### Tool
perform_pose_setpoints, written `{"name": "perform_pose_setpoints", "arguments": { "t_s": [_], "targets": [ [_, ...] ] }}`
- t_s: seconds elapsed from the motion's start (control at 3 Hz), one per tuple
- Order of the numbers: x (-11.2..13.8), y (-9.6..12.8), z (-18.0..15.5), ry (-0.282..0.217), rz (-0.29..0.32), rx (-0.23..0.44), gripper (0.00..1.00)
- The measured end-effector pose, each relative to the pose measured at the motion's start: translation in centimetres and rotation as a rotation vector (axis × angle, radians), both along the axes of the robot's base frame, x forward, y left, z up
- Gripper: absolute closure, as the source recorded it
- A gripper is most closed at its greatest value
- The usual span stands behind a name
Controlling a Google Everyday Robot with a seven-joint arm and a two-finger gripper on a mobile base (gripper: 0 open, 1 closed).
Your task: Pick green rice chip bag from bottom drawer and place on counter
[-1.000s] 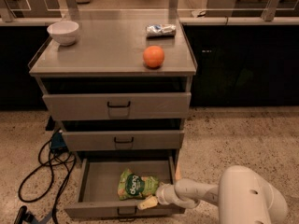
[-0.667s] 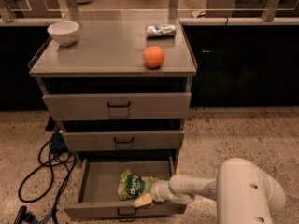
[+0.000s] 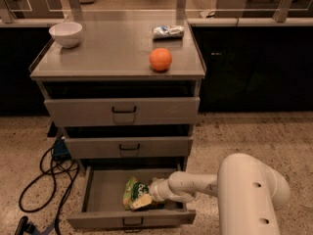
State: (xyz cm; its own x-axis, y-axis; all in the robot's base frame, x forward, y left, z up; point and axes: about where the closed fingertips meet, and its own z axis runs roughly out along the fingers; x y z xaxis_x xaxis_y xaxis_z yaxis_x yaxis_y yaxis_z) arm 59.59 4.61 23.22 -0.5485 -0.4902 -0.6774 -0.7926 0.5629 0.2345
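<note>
The green rice chip bag (image 3: 132,188) lies in the open bottom drawer (image 3: 100,196), right of its middle. My gripper (image 3: 141,200) is open above the bag, not yet down around it. My white arm (image 3: 195,184) reaches in from the right over the drawer's side wall. The counter (image 3: 107,55) is the grey top of the cabinet, above the drawers.
On the counter stand a white bowl (image 3: 66,33) at the back left, an orange (image 3: 161,59) at the front right and a silver-blue wrapper (image 3: 167,31) at the back right. The two upper drawers (image 3: 122,110) are shut. Black cables (image 3: 44,180) lie on the floor to the left.
My arm has reached further left into the drawer, bringing the gripper from the bag's right side to above it. The bag has not lifted.
</note>
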Motion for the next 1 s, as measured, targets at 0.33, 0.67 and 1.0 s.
{"name": "perform_pose_setpoints", "arguments": {
  "t_s": [0.33,0.67,1.0],
  "targets": [
    [0.6,-1.0,-2.1,0.009,-0.026,-0.006,0.00],
    [-0.1,-2.6,-8.4,0.093,-0.074,0.068,0.00],
    [-0.1,-2.5,-8.4,0.093,-0.075,0.069,0.00]
  ]
}}
